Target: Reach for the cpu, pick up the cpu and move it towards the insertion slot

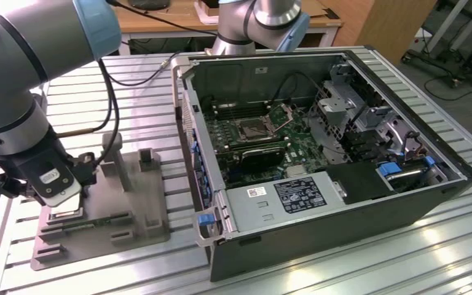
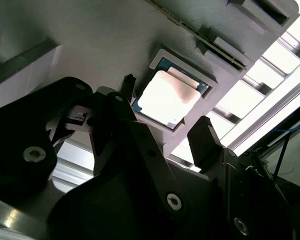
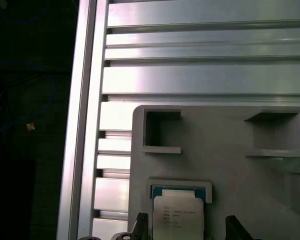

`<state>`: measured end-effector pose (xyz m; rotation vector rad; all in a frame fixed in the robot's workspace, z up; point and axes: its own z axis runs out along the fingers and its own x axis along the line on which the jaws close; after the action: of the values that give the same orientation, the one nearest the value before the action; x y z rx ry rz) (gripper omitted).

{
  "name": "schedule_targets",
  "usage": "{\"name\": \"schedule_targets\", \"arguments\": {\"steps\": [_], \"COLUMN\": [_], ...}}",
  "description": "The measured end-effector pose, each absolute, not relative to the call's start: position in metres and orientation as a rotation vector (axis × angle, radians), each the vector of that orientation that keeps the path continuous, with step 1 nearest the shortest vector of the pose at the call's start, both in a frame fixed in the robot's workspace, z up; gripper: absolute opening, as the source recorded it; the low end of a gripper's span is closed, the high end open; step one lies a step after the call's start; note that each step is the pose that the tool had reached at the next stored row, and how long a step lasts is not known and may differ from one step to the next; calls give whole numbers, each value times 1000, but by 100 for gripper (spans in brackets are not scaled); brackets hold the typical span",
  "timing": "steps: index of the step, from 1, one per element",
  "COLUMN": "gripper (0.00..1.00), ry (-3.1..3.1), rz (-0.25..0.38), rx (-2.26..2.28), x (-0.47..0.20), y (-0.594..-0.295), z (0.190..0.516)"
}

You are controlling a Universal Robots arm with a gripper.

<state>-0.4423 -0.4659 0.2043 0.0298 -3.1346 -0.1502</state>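
Observation:
The cpu (image 2: 167, 97) (image 3: 179, 215) lies flat in a square recess of the grey plastic fixture (image 1: 129, 227) (image 2: 115, 40) (image 3: 215, 150), its pale metal top up. My gripper (image 2: 166, 112) (image 3: 186, 224) hangs just over it, open, with one dark fingertip (image 2: 127, 85) on one side of the chip and the other on the opposite side, neither clamped on it. In the exterior view the gripper (image 1: 59, 200) sits low over the fixture at the exterior view's left and covers the chip. The insertion slot (image 1: 252, 129) is on the board inside the open computer case.
The open computer case (image 1: 343, 203) stands at the exterior view's right of the fixture on a slatted aluminium table (image 1: 400, 258). A green memory stick (image 1: 96, 222) lies in the fixture. Upright fixture posts (image 1: 145, 161) rise beside my arm. Another arm's base (image 1: 257, 24) stands behind the case.

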Motion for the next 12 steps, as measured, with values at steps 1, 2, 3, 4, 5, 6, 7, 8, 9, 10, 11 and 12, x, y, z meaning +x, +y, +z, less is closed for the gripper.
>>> {"name": "schedule_targets", "arguments": {"steps": [1,2,3,4,5,6,7,8,9,10,11,12], "gripper": [69,69,69,69,69,69,69,69,69,71,71,77], "ry": [-3135,-3135,-3135,-3135,-3135,-3135,-3135,-3135,-3135,-3135,-3135,-3135], "rz": [-150,-150,-150,-150,-150,-150,-150,-150,-150,-150,-150,-150], "rx": [30,30,30,30,30,30,30,30,28,27,26,24], "x": [-442,-443,-443,-444,-445,-445,-445,-445,-445,-445,-446,-446], "y": [-466,-466,-466,-465,-465,-465,-465,-465,-465,-465,-465,-465], "z": [203,202,201,200,199,198,196,194,192,191,190,189]}}
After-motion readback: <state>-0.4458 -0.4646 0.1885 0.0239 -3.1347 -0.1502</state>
